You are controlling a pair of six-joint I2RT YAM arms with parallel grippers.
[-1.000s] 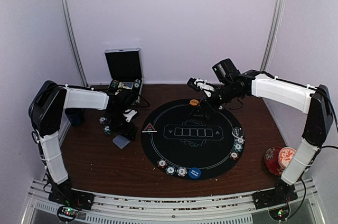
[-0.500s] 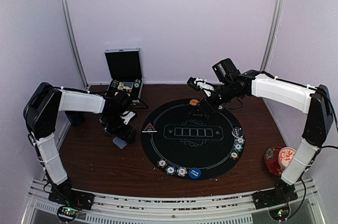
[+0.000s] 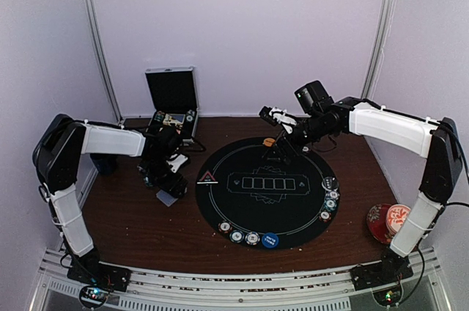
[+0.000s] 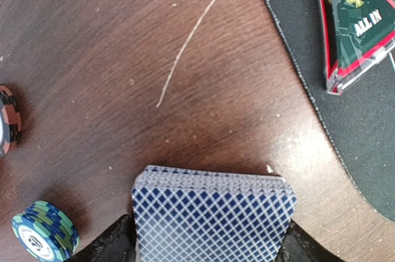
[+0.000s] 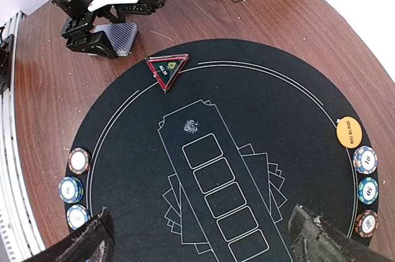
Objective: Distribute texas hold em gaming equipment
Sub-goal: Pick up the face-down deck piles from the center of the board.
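Deck of cards [image 4: 213, 215] lies flat on the table [image 4: 123, 58], just off the left rim of the round mat [image 4: 364, 151], with a teal chip stack [image 4: 43, 237] near its other side. Left gripper [image 4: 210, 246] stands over the deck, one finger pressed to each side edge. Right gripper [image 5: 207, 240] hangs spread wide over the mat's far rim, well apart. Left arm is nearer. The carry likely runs rightward, past the red triangle marker [image 4: 355, 21].

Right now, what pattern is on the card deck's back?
The card deck: blue diamond lattice, clearest in left wrist view.
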